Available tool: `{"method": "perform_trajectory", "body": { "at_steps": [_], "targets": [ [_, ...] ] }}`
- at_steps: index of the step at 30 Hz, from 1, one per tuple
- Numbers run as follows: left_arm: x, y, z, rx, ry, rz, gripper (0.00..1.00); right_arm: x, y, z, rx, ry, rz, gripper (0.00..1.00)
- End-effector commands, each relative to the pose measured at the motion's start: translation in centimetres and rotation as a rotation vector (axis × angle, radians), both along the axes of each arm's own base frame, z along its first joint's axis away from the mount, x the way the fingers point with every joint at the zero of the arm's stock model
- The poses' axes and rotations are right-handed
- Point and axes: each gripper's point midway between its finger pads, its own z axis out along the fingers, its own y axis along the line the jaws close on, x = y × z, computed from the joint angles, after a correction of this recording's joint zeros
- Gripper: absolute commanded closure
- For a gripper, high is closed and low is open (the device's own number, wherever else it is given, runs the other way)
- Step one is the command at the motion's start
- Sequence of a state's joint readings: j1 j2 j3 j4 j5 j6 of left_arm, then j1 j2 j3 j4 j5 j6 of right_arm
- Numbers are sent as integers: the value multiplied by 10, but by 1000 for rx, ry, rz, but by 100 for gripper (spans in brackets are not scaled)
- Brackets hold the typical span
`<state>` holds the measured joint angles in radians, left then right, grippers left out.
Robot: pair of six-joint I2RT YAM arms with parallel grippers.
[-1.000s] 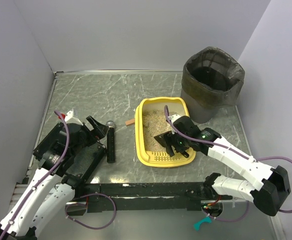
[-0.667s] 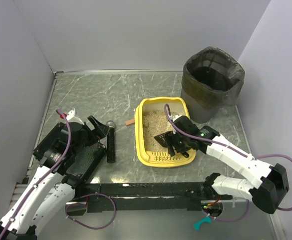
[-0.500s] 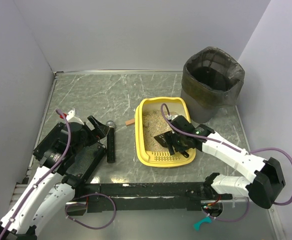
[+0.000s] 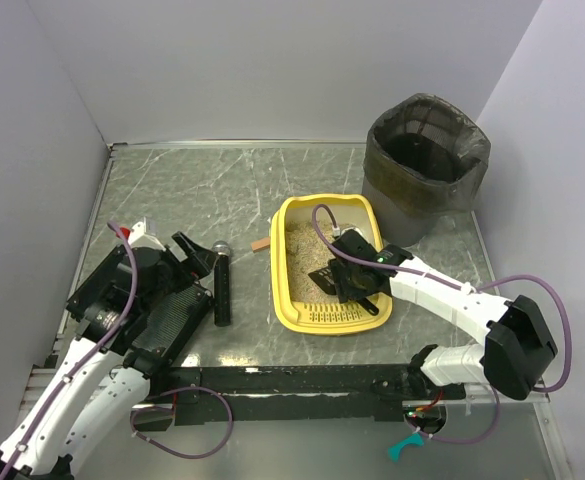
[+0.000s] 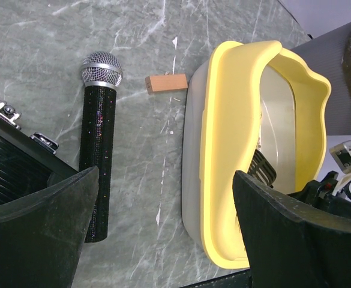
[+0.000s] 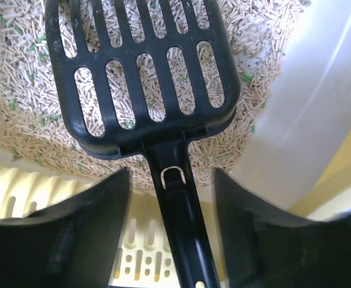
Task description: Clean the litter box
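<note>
The yellow litter box sits mid-table with beige pellet litter in it and its slotted grille at the near end. A black slotted scoop lies on the litter, its handle running back over the grille. My right gripper straddles that handle, open, with a gap showing on each side of it. From above, the right gripper is over the box's near right part. My left gripper hangs wide open over bare table left of the litter box, holding nothing.
A black microphone lies left of the box, also in the left wrist view. A small wooden block rests near the box's far left corner. A dark grey lined bin stands at the back right. A black ribbed case lies under the left arm.
My right gripper has come down and turned a little over the litter box, and its jaws have narrowed around the scoop handle. The left arm has stayed put.
</note>
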<state>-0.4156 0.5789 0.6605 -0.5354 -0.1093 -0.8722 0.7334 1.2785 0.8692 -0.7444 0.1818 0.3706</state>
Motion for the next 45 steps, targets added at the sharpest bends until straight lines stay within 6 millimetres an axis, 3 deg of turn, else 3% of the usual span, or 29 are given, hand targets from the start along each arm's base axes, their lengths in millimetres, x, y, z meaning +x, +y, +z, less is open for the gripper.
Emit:
{"method": "perform_trajectory", "body": {
  "at_steps": [1,6,12,17,22,23,25,26,29,31,33,34,37,38,40,42,45],
  "targets": [
    [5,-2,25,-12,-74,-12,3,4,6,4,21,-13,-26,48],
    [10,-7,32,-13,-86,-29,3,9,5,25,40,-60,-52,72],
    [16,-15,41,-17,-110,-66,3,11,5,52,103,-124,-77,78],
    [23,-27,55,-39,-180,-121,3,5,18,71,239,-155,-51,82],
    [9,-66,71,-103,-300,-360,3,2,16,77,383,-127,-138,87],
    [7,-71,73,-107,-315,-388,3,-4,24,79,459,-86,-128,88],
    [0,-89,81,-108,-367,-470,3,2,26,93,638,-95,-188,91],
    [-3,-96,83,-105,-382,-498,3,-9,37,102,752,-41,-149,93],
    [-24,-127,95,-62,-501,-665,3,-7,41,131,989,-63,-180,99],
    [-35,-142,93,-6,-591,-776,3,-17,47,154,1119,-50,-152,99],
    [-29,-145,89,-20,-569,-743,3,-22,48,173,1197,-51,-139,98],
    [-22,-149,89,-71,-531,-706,3,-25,49,193,1265,-78,-130,97],
    [-20,-160,85,-215,-481,-682,3,-34,49,217,1399,-65,-152,97],
    [-21,-164,102,-283,-536,-687,3,-35,50,228,1442,-85,-138,97],
    [-20,-174,103,-391,-478,-679,3,-40,50,235,1511,-55,-151,97],
    [-26,-188,127,-453,-525,-728,3,-45,50,250,1580,-76,-110,97],
    [-23,-216,136,-507,-486,-756,3,-52,45,250,1632,-65,-144,99]
  ]
}}
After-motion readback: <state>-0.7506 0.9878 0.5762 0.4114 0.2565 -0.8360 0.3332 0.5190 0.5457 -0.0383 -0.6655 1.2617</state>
